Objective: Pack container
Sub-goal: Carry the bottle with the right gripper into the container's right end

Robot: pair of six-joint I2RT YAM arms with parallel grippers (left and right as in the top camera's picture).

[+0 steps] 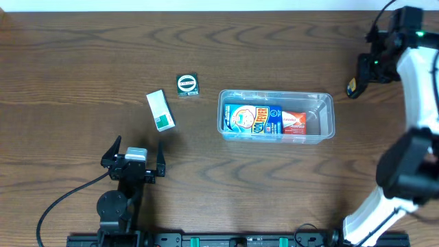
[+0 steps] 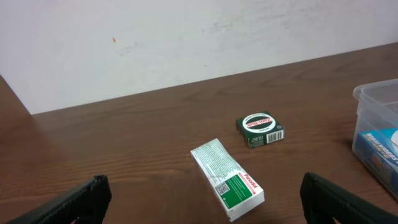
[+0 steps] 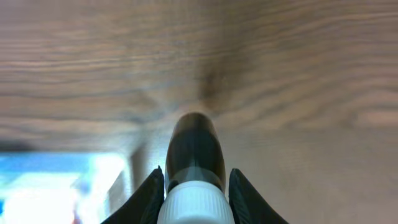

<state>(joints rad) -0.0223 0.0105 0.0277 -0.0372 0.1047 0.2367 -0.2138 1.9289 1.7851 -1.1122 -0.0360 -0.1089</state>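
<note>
Holding a dark, white-capped bottle (image 3: 194, 146) pinched in my right gripper (image 3: 196, 186), near the tub's (image 1: 330, 103) right end; my left gripper (image 1: 137, 149) gapes empty. I worry the round bottle slips, or clips the rim: room beside the boxes (image 1: 254, 120) looks tight.

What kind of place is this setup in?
Probably a robotics lab bench: a left arm and right arm at a wood-grain table, a plain white wall, a clear container staged for packing.

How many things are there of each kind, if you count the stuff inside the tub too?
Boxes: 4 (blue, red, white-green, dark green)
Tub: 1
Bottle: 1
Total: 6
</note>
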